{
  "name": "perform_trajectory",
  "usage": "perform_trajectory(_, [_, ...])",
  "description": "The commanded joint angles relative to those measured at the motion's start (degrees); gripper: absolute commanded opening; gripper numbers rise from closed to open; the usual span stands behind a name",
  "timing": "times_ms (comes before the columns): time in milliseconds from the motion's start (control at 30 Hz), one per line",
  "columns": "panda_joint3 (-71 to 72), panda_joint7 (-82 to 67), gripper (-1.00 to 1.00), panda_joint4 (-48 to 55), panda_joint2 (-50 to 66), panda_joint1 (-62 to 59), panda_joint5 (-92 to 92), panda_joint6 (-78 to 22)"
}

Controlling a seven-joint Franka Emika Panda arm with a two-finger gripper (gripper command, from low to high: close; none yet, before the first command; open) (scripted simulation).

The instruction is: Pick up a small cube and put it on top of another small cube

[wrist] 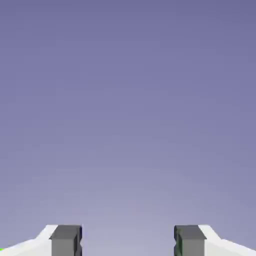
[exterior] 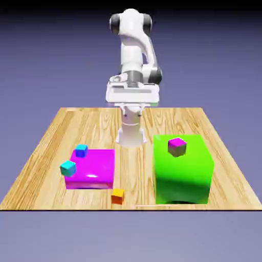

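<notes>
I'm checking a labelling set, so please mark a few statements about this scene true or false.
1. The jaws stand apart with nothing between them. True.
2. The orange cube rests on the green block. False: it is on the wooden table.
3. The cube with the magenta top is at the green block. True.
4. The magenta block is taller than the green one. False: the green one is taller.

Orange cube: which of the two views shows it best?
The exterior view: it shows the orange cube whole, at the table's near edge, between the magenta block and the green block. The hand view doesn't show it at all.
</notes>
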Motion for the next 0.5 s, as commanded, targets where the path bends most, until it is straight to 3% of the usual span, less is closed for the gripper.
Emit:
perform_trajectory(0, [0.04, -2.21, 0.0, 1.09, 2.08, -0.2, -1.05, -1.06])
perform_trajectory(467, [0.59, -33.09, 0.0, 16.27, 31.15, -3.0, -15.8, -15.83])
